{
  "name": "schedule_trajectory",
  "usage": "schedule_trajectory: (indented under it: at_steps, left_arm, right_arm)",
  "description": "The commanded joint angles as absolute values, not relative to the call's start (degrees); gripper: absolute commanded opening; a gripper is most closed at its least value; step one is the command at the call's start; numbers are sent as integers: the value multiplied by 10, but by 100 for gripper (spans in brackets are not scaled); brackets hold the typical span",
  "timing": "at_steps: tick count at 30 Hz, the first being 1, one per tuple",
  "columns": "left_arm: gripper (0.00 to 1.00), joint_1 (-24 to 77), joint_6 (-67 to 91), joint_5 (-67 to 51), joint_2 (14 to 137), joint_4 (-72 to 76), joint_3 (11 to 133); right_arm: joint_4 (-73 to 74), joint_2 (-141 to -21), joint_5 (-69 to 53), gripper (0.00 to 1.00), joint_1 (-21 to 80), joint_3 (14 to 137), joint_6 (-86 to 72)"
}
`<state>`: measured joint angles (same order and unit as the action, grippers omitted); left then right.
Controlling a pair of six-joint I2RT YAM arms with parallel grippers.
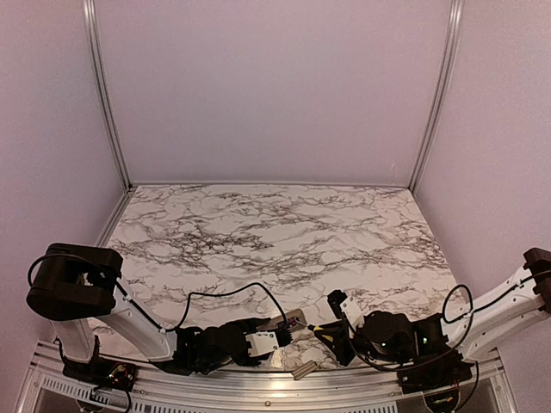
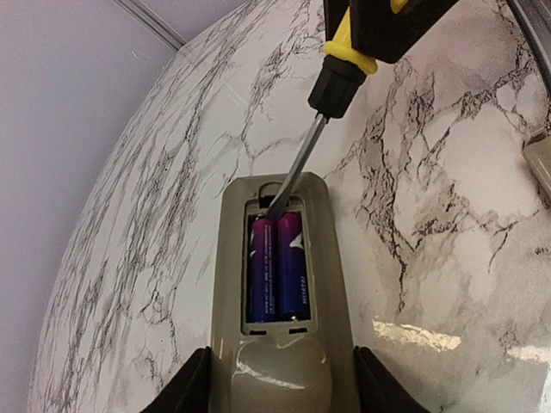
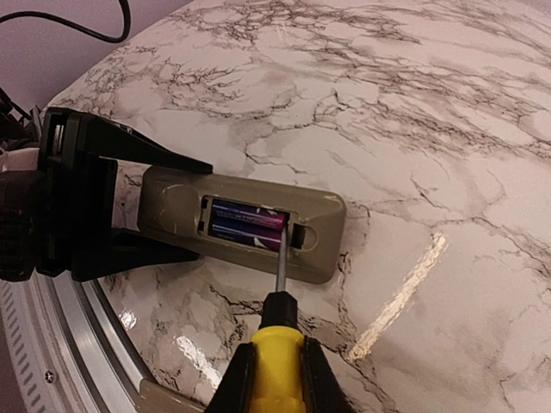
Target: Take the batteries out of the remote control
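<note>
Down low, left pincer tight on remote control, right pincer seemingly on screwdriver.

Bright soft light, glare on marble table

White marble-pattern tabletop, grey veining, glossy. Flat grey-beige battery cover lies on it at the near edge, between the arm bases.

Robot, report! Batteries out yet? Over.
Left gripper shut on remote. Right gripper holds screwdriver, tip at end of batteries. Both not yet out. Nothing blocking.
</note>
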<state>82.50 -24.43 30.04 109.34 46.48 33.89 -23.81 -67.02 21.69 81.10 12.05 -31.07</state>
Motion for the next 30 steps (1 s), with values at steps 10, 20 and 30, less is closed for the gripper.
schedule_trajectory:
  at_steps: [10, 20, 30]
  left_arm:
    - [0, 818, -241, 265, 1094, 481, 351]
    - [0, 817, -238, 262, 1093, 478, 352]
    - [0, 803, -220, 242, 1076, 480, 343]
  right_arm:
    - [-334, -684, 65, 0, 831, 170, -295]
    - [-303, -709, 74, 0, 831, 204, -283]
    - [-247, -722, 76, 0, 831, 256, -250]
